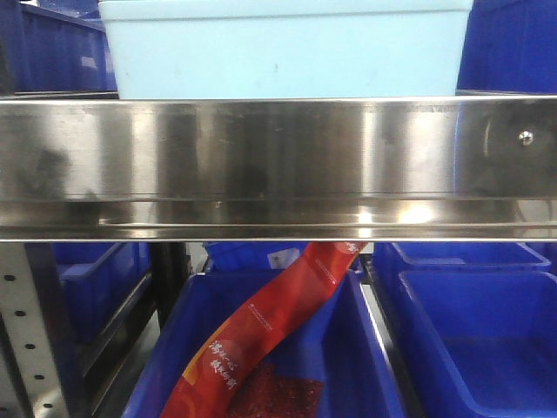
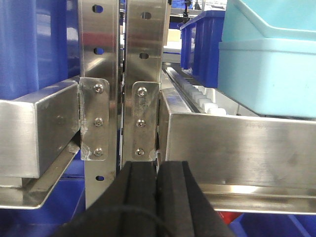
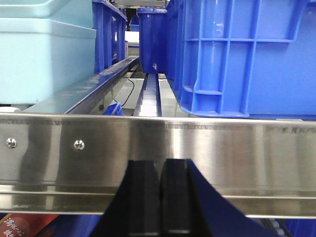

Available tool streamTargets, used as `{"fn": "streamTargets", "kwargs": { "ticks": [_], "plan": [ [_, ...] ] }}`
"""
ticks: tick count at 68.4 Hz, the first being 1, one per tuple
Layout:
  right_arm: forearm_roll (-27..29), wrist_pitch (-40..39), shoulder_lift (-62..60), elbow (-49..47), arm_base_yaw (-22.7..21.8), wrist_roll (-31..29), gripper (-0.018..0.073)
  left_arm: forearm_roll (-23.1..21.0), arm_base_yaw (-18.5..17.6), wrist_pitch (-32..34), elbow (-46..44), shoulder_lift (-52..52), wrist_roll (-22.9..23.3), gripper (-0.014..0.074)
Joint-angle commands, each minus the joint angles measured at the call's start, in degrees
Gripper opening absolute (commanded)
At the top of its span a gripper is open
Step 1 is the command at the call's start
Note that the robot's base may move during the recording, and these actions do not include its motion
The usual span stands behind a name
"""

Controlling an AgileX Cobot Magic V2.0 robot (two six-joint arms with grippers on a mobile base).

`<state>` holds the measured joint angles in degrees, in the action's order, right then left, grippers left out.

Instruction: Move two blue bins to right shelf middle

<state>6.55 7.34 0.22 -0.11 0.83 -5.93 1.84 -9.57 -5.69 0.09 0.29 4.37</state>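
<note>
before the steel shelf rail (image 3: 197,148) — left gripper (image 2: 157,197) and right gripper (image 3: 160,197) level, both closed, empty

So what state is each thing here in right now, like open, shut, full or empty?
Left gripper: shut, holding nothing.
Right gripper: shut, holding nothing.
Light blue bin: sitting on the shelf above the steel rail; inside hidden.
Lower middle blue bin: holds a red packet leaning out over its back rim.
Lower right blue bin: looks empty.
Dark blue crate: on the shelf, upright; contents hidden.
</note>
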Motion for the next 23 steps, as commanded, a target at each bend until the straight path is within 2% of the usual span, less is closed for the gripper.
{"fn": "streamTargets", "kwargs": {
  "ticks": [1,23],
  "plan": [
    [0.04,-1.6,-0.22,0.11,-0.4,-0.22,-0.0162,-0.45,0.27,1.12,-0.09,-0.29,-0.11,-0.0111],
    [0.04,-1.6,-0.22,0.11,-0.4,-0.22,-0.0162,-0.45,0.27,1.12,-0.09,-0.29,-0.11,-0.0111]
  ]
}}
